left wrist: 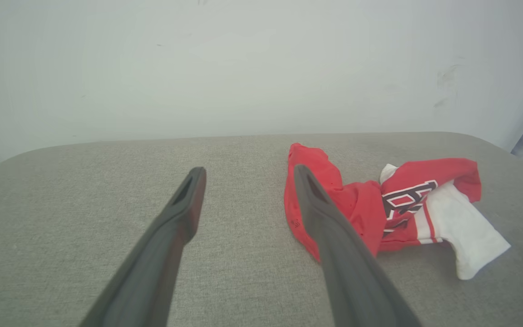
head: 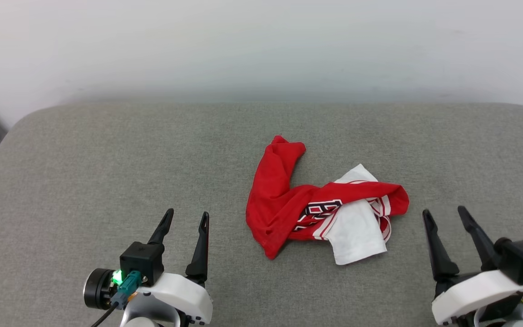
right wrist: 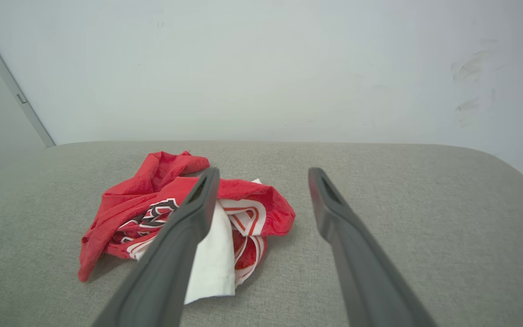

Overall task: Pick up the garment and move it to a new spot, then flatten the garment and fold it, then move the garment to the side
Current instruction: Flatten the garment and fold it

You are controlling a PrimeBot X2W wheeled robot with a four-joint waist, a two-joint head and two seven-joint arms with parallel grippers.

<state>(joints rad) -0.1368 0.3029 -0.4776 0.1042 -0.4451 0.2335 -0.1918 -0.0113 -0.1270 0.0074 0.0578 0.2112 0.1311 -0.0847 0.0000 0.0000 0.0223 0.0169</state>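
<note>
Crumpled in heap on middle of grey padded surface: garment, white sleeve on top, lettering partly showing. Near left, well apart: left pincer, wide, empty. Near right, beside heap, not touching: right pincer, wide, empty.

Support: a wide upholstered cushion in grey woven fabric, with rounded far corners and a soft, rounded far edge.
Surface: flat and even, with a fine and uniform weave.
Resting on it: one garment, a red jersey-style T-shirt, crumpled, a little right of the middle in the head view.
Lie of the garment: a red part stretches toward the far edge, and the rest bunches toward the right.
Sleeve: a white short sleeve with red-and-white stripe trim lies on top, its open end flat on the cushion at the near side.
Lettering: black-and-white lettering shows partly between the folds.
</note>
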